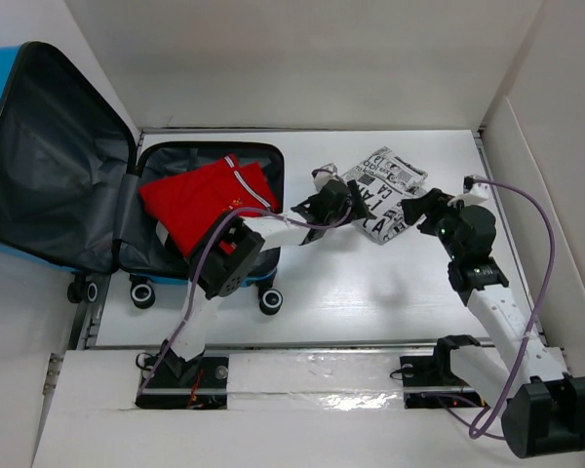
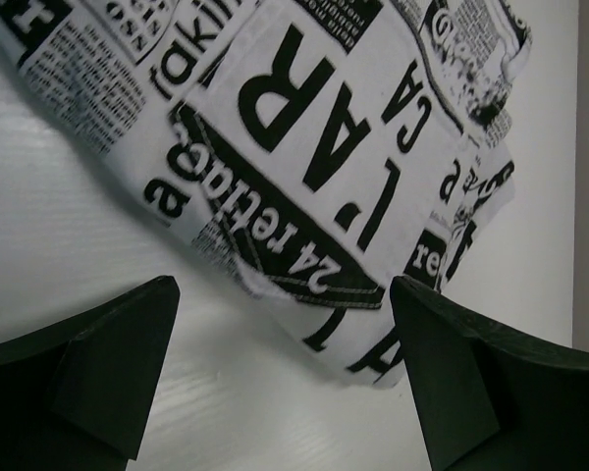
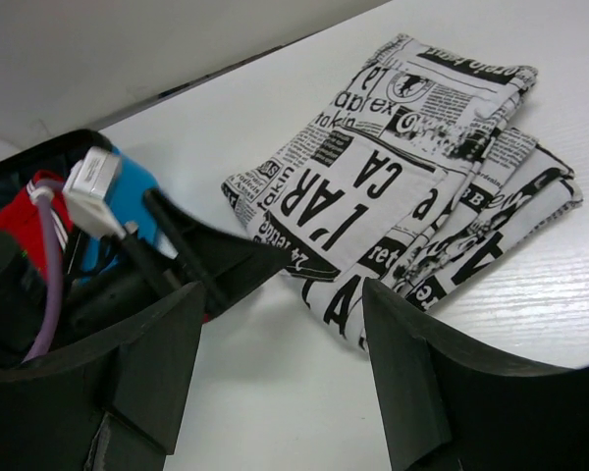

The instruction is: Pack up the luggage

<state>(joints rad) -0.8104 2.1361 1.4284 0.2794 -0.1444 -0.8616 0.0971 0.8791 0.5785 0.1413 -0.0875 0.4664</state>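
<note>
1. The white table (image 1: 370,292) has walls at the far side and the right side. A wide bare strip lies between the things and the near edge.
2. The luggage (image 1: 58,156) stands open at the far left corner. Its blue lid leans up against the left wall and shows dark lining, and the lower shell lies flat with the black wheels toward the near edge.
3. A folded red garment (image 1: 200,200) with white stripes lies inside the lower shell. One corner of it reaches to the shell's right rim.
4. A folded black-and-white newsprint cloth (image 1: 390,190) lies on the table near the far wall, well apart from the luggage. We can read big letters "AR" and "CA" and the number "24"; the small print is too fine to read.
5. The left arm stretches to the right across the luggage's near corner. The left gripper (image 2: 285,363) is spread wide and holds nothing, and the cloth's near corner lies just ahead of its fingers.
6. The right arm bends inward toward the cloth from the right. The right gripper (image 3: 280,363) is also spread and empty, just beside the cloth's right edge.
</note>
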